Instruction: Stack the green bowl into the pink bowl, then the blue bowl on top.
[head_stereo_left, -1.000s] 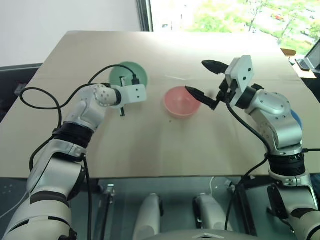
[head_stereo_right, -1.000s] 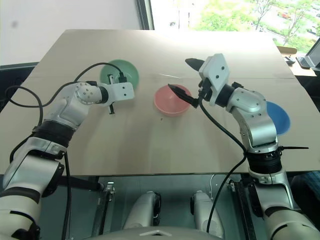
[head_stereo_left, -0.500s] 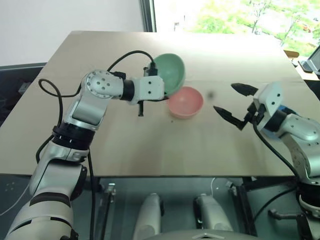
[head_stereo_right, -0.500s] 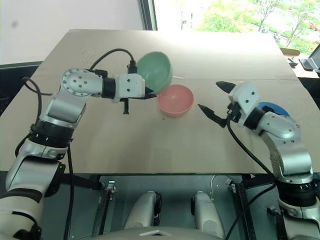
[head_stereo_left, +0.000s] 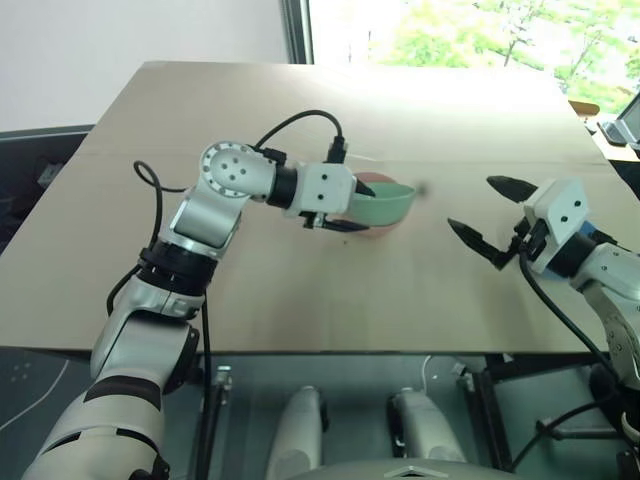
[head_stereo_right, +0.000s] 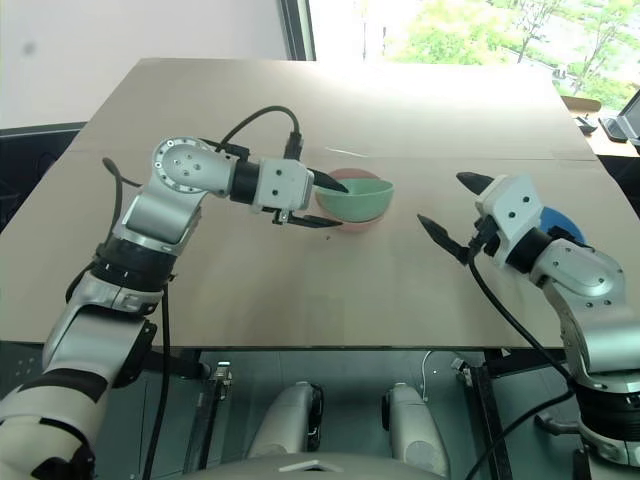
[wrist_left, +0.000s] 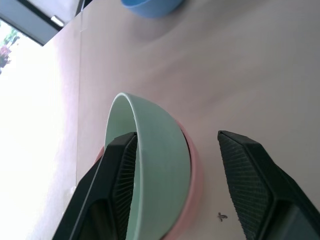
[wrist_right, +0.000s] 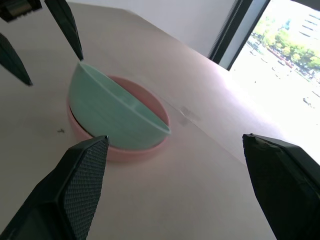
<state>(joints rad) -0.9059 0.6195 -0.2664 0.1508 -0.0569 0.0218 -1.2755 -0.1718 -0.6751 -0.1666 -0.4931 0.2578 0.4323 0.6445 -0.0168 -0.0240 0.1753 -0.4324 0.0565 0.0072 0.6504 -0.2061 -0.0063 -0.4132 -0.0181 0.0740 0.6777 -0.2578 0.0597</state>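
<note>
The green bowl (head_stereo_right: 356, 198) is sitting tilted inside the pink bowl (wrist_right: 118, 148). The left tool (head_stereo_right: 318, 203) is straddling its rim, fingers parted, apparently ungripped. The right tool (head_stereo_right: 455, 208) is gaping wide near the blue bowl (head_stereo_right: 562, 226).

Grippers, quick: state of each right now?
Left gripper: open, fingers straddling the rim of the green bowl, which sits tilted in the pink bowl.
Right gripper: open, holding nothing.
</note>
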